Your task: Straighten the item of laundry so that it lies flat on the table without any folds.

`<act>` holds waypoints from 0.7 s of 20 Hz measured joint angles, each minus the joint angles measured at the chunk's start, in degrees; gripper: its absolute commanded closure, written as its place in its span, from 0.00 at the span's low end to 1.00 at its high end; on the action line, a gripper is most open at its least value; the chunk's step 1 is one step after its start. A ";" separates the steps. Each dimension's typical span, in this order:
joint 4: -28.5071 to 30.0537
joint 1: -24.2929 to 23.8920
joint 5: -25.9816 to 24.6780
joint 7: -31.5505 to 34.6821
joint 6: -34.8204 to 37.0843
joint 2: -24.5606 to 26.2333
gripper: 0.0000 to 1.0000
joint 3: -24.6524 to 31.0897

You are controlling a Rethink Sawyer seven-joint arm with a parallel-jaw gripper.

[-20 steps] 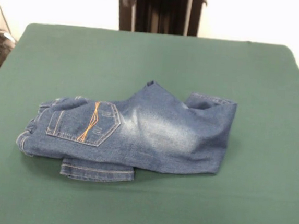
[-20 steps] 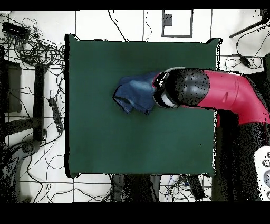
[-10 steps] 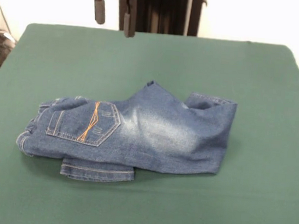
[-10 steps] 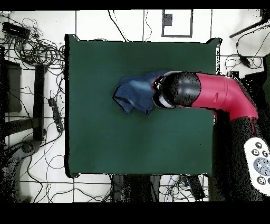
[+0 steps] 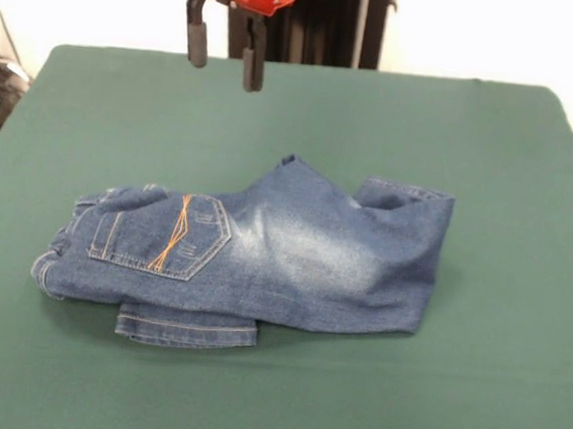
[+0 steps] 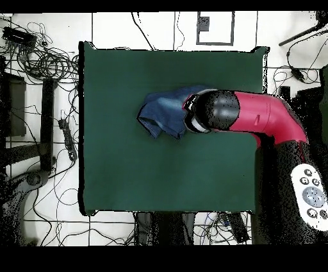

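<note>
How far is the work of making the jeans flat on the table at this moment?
Nothing looks done yet: the jeans lie folded over on the table, with one leg hem sticking out under the pocket side and another fold at the opposite end. In hand: the gripper hangs open above the table, apart from the denim, holding nothing. Left: grasping the cloth, unfolding both legs and smoothing them flat.
</note>
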 measured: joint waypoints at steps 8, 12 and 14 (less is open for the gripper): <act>0.56 -0.01 -1.21 0.00 -0.20 0.08 0.00 0.00; 0.95 -0.01 -1.38 0.00 -0.42 0.16 0.00 0.00; 1.05 -0.01 -1.44 0.00 -0.59 0.17 0.00 0.00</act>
